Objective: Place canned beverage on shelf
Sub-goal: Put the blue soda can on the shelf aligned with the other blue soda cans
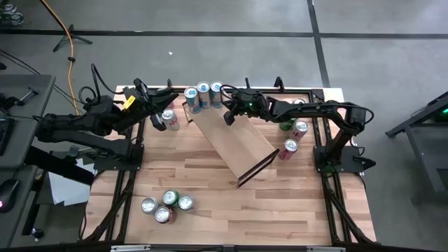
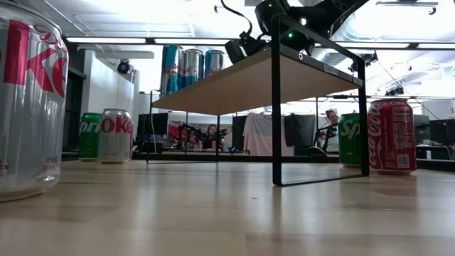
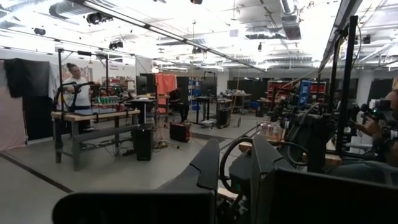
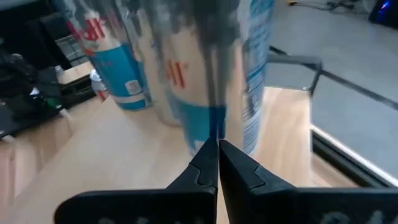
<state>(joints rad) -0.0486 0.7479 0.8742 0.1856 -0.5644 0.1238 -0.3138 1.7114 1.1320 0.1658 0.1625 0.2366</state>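
3 tall blue-and-silver cans [image 1: 203,94] standing in a row at the far end of the shelf [image 1: 234,143], touching or nearly so. Right pincer [image 1: 228,117] just beside them over the plank, fingers pressed shut on nothing. Left pincer [image 1: 159,119] at the far left of the desk [image 1: 224,210], also shut and empty.

Likely rigid but thin-walled, smooth, slippery, top-heavy. Best gripped mid-body, squarely, with gentle pressure. More cans [image 1: 164,206] waiting near-left.
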